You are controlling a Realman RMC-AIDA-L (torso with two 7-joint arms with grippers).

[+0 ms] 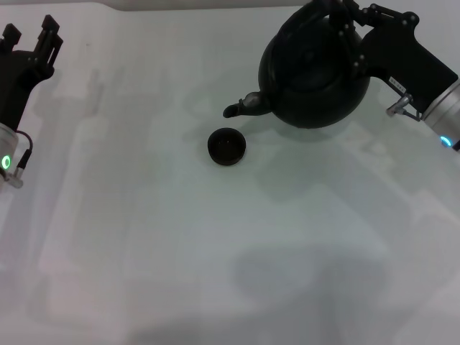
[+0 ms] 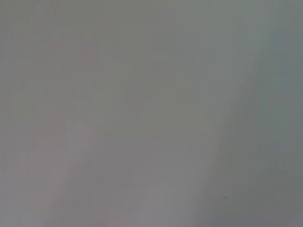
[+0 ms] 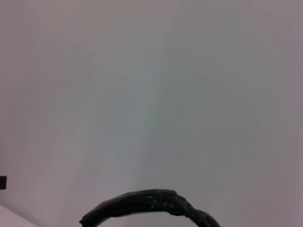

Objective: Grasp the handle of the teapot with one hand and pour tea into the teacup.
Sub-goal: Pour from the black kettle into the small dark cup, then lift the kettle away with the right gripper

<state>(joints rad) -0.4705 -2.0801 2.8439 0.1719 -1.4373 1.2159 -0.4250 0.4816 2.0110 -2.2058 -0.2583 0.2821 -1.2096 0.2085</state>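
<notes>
Nearest me on the worktop (image 1: 215, 251) I see the teacup (image 1: 227, 146). Behind it the teapot (image 1: 315, 75) tilts, spout toward the cup. My right hand (image 1: 343, 18) seems pinched on the handle (image 3: 151, 206), which only the wrist view shows clearly. My left hand (image 1: 32, 44) sits spread, far left.

Head cam sits up high, looks fwd and down over the pale bench (image 1: 144, 237), taking in both arms and the teapot (image 1: 316, 79) at the far right. Left wrist cam sees only blank pale surface, nothing to judge distance by. Right wrist cam is v. close to the handle (image 3: 151, 204), the one thing it shares w/ the head view.
</notes>
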